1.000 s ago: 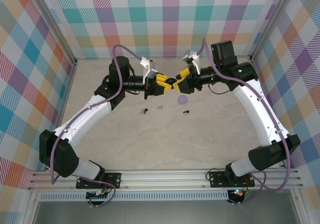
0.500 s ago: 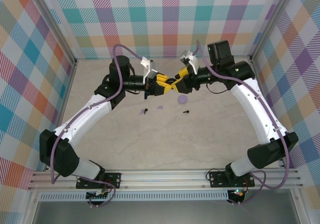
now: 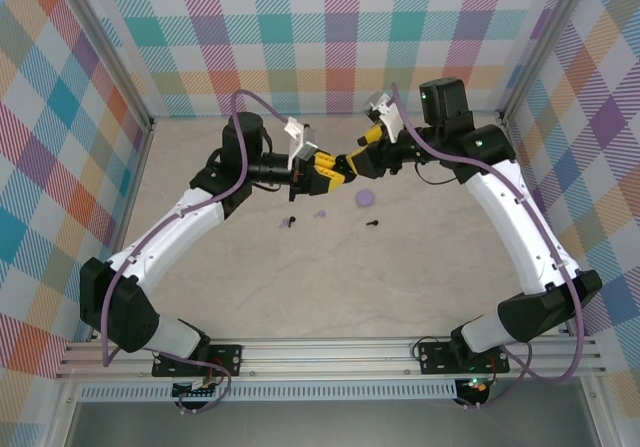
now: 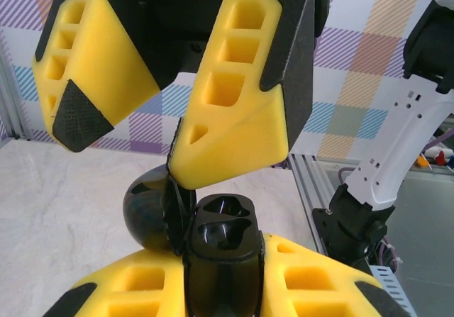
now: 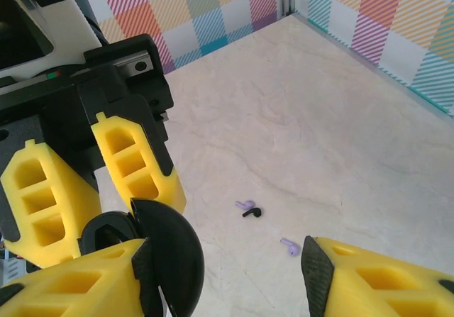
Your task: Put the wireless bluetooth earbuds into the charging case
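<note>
Hold charging case (image 4: 223, 225) clamped steady in left gripper (image 4: 223, 281), nudge lid (image 4: 150, 210) back with spread-apart right gripper (image 4: 152, 140) (maybe not fully open yet), then fetch earbuds (image 5: 248, 209) off desk (image 5: 340, 118).

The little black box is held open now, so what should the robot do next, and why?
Probably draw the right hand away from the lid and lower it toward the earbuds lying on the table. The black case, clamped in the left hand, is open with both wells empty, and the right hand is open and holds nothing, so fetching a bud seems sensible.
</note>
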